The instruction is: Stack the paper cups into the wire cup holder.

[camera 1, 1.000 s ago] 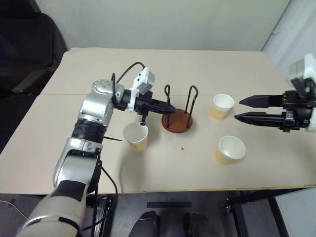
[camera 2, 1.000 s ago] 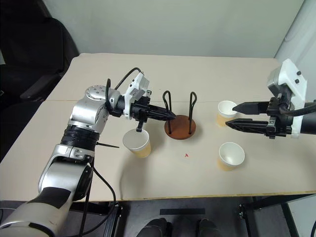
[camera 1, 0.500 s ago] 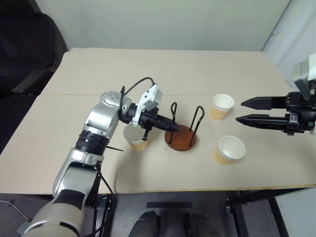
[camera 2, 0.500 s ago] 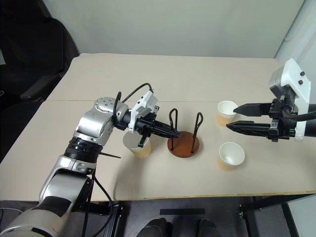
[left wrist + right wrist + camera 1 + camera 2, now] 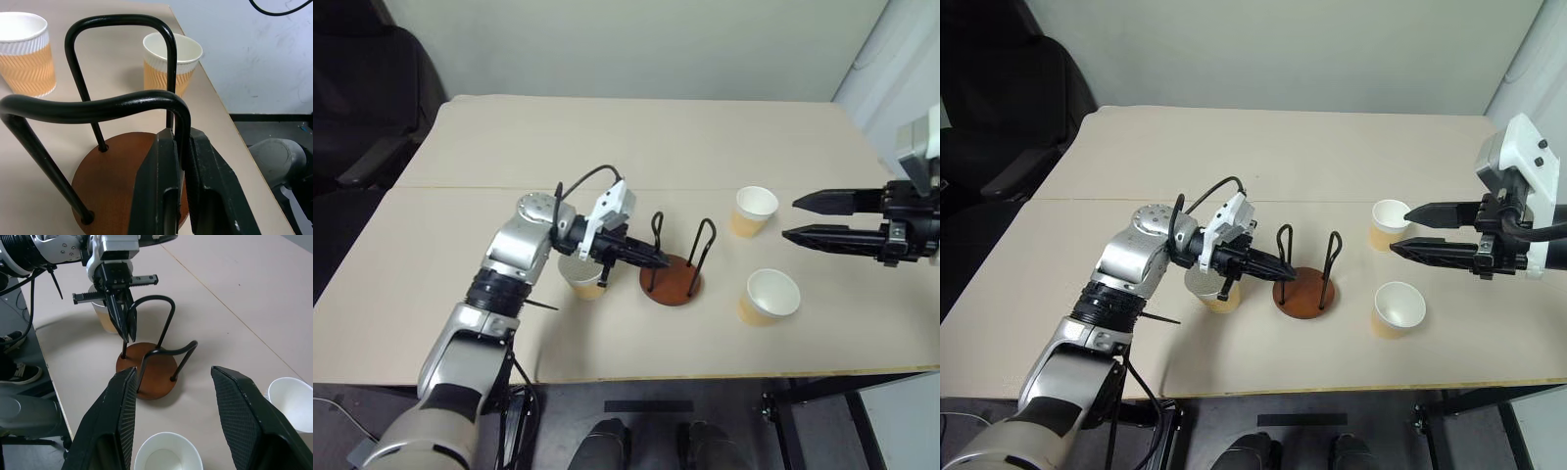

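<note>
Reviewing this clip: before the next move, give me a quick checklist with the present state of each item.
1. Left pincer gripping the holder: ok, shut on one wire loop.
2. Holder standing flat on the table: ok, base down, loops upright.
3. Holder free of cups: ok, nothing sits between the loops.
4. Right pincer ready for a cup: ok, open and holding nothing, above the table beside the far cup.
5. Cups upright: ok for the far cup and the near cup; the third cup is partly hidden behind the left arm.
6. Third cup clear of the left arm: cannot tell, they overlap.
</note>
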### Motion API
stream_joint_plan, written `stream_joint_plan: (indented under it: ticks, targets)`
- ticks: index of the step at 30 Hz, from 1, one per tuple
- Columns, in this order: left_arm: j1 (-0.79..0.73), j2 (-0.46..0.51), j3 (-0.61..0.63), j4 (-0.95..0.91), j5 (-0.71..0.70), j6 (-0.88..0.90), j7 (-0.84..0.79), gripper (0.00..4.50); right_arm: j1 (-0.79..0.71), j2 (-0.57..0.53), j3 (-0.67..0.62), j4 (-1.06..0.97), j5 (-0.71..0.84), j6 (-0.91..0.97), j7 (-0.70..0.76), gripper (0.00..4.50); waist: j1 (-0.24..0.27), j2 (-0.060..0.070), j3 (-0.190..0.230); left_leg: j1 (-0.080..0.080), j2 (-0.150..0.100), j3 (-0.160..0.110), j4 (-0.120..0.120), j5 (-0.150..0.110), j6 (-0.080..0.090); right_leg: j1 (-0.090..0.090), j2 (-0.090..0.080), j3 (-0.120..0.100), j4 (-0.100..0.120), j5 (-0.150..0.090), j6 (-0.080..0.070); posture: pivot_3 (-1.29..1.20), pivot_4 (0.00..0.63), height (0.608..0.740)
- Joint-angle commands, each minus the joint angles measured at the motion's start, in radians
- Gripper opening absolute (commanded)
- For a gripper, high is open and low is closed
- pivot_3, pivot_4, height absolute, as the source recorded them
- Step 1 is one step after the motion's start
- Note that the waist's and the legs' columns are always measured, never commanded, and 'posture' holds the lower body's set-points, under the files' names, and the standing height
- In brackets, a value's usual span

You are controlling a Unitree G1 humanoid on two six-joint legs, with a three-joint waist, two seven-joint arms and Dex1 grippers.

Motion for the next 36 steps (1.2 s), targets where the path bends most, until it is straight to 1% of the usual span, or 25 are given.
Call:
stream_joint_plan:
  ticks: [1, 2, 4, 5, 7, 13, 15, 25, 36]
  targets:
    - [0.002, -0.01, 0.006, -0.044, -0.013, -0.008, 0.012, 0.02, 0.0, -0.02, -0.031, -0.005, -0.005, -0.022, -0.007, 2.38, 0.0, 0.0, 0.0, 0.0, 0.0, 0.0, 0.0, 0.0, 0.0, 0.0, 0.0, 0.0, 0.0, 0.0, 0.0, 0.0, 0.15, 0.74]
    - [0.004, -0.011, 0.004, -0.045, -0.013, -0.009, 0.014, 0.02, 0.0, -0.02, -0.031, -0.006, -0.004, -0.023, -0.008, 2.38, 0.0, 0.0, 0.0, 0.0, 0.0, 0.0, 0.0, 0.0, 0.0, 0.0, 0.0, 0.0, 0.0, 0.0, 0.0, 0.0, 0.15, 0.74]
    - [0.007, -0.014, 0.002, -0.049, -0.014, -0.008, 0.017, 0.59, 0.001, -0.021, -0.031, -0.006, -0.003, -0.025, -0.01, 2.38, 0.0, 0.0, 0.0, 0.0, 0.0, 0.0, 0.0, 0.0, 0.0, 0.0, 0.0, 0.0, 0.0, 0.0, 0.0, 0.0, 0.15, 0.74]
    - [0.008, -0.014, -0.001, -0.053, -0.017, -0.007, 0.011, 0.79, 0.002, -0.022, -0.031, -0.006, -0.003, -0.026, -0.01, 2.38, 0.0, 0.0, 0.0, 0.0, 0.0, 0.0, 0.0, 0.0, 0.0, 0.0, 0.0, 0.0, 0.0, 0.0, 0.0, 0.0, 0.15, 0.74]
    - [0.011, -0.016, -0.001, -0.061, -0.023, -0.003, 0.009, 1.47, 0.003, -0.024, -0.03, -0.006, -0.004, -0.028, -0.011, 2.38, 0.0, 0.0, 0.0, 0.0, 0.0, 0.0, 0.0, 0.0, 0.0, 0.0, 0.0, 0.0, 0.0, 0.0, 0.0, 0.0, 0.15, 0.74]
    - [0.016, -0.012, -0.006, -0.075, -0.024, -0.003, 0.006, 3.74, 0.003, -0.028, -0.03, -0.005, -0.004, -0.029, -0.014, 2.38, 0.0, 0.0, 0.0, 0.0, 0.0, 0.0, 0.0, 0.0, 0.0, 0.0, 0.0, 0.0, 0.0, 0.0, 0.0, 0.0, 0.15, 0.74]
    - [0.017, -0.009, -0.009, -0.079, -0.025, 0.001, 0.001, 4.43, 0.003, -0.028, -0.03, -0.003, -0.007, -0.031, -0.014, 2.38, 0.0, 0.0, 0.0, 0.0, 0.0, 0.0, 0.0, 0.0, 0.0, 0.0, 0.0, 0.0, 0.0, 0.0, 0.0, 0.0, 0.15, 0.74]
    - [0.027, 0.014, -0.018, -0.117, -0.034, 0.032, -0.023, 4.48, 0.003, -0.025, -0.024, -0.001, -0.009, -0.037, -0.017, 2.38, 0.0, 0.0, 0.0, 0.0, 0.0, 0.0, 0.0, 0.0, 0.0, 0.0, 0.0, 0.0, 0.0, 0.0, 0.0, 0.0, 0.15, 0.74]
    - [0.047, 0.075, -0.06, -0.17, -0.044, 0.059, -0.085, 4.48, -0.008, -0.025, -0.011, 0.004, -0.006, -0.037, -0.016, 2.38, -0.001, 0.0, 0.0, 0.0, 0.0, 0.0, 0.001, 0.0, 0.0, 0.001, 0.0, 0.0, 0.0, 0.0, 0.0, 0.0, 0.15, 0.74]
